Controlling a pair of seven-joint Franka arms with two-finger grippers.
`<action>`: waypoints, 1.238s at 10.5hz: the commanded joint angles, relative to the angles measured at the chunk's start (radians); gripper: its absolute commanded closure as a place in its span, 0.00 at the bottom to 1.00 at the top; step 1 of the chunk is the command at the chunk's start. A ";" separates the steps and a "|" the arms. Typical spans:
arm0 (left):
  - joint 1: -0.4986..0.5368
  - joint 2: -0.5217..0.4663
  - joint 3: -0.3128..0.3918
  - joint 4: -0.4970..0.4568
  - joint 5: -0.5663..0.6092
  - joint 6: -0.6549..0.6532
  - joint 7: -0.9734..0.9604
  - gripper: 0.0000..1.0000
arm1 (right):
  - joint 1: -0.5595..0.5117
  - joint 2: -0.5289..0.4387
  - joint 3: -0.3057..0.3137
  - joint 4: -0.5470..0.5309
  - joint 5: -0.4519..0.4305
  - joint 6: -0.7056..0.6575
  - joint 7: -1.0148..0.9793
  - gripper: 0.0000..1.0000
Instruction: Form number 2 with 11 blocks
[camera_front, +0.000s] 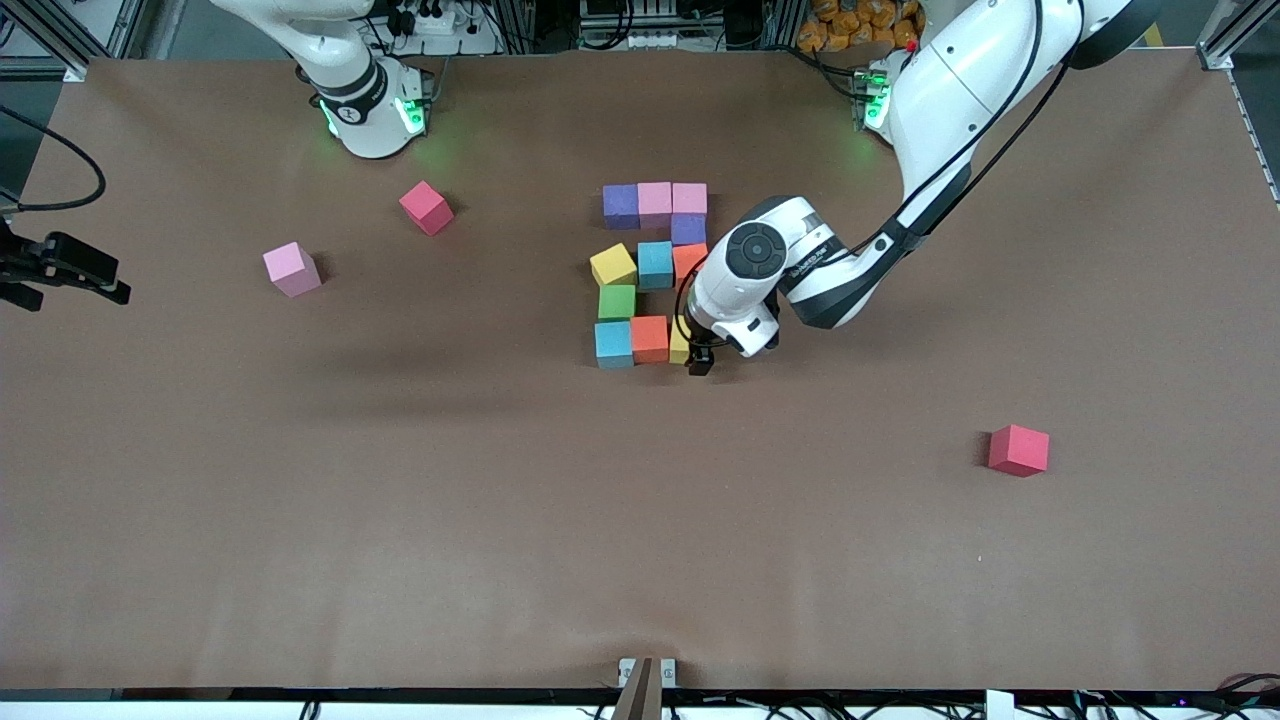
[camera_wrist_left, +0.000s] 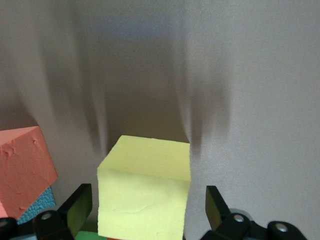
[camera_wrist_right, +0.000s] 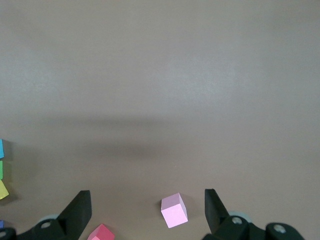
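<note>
The number 2 lies mid-table as multicoloured blocks: purple, pink and pink in the row nearest the robots, then purple, a yellow-blue-orange row, green, and blue, orange and yellow nearest the front camera. My left gripper is down at that yellow block, partly hiding it. In the left wrist view the gripper is open, its fingers standing clear of the yellow block on both sides. My right gripper waits open at the right arm's end.
A loose pale pink cube and a crimson-red cube lie toward the right arm's end; both show in the right wrist view, pink and crimson. Another crimson-red cube lies toward the left arm's end, nearer the front camera.
</note>
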 joint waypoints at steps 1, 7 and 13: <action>-0.013 -0.018 0.007 0.001 0.032 0.002 -0.031 0.00 | -0.020 0.005 0.010 0.008 0.017 0.002 0.006 0.00; -0.042 -0.047 -0.002 0.003 0.032 -0.001 -0.034 0.00 | -0.038 0.005 0.010 0.010 0.015 -0.005 0.005 0.00; -0.036 -0.125 -0.008 0.020 0.030 -0.004 -0.028 0.00 | -0.034 0.006 0.012 0.008 0.012 -0.006 0.002 0.00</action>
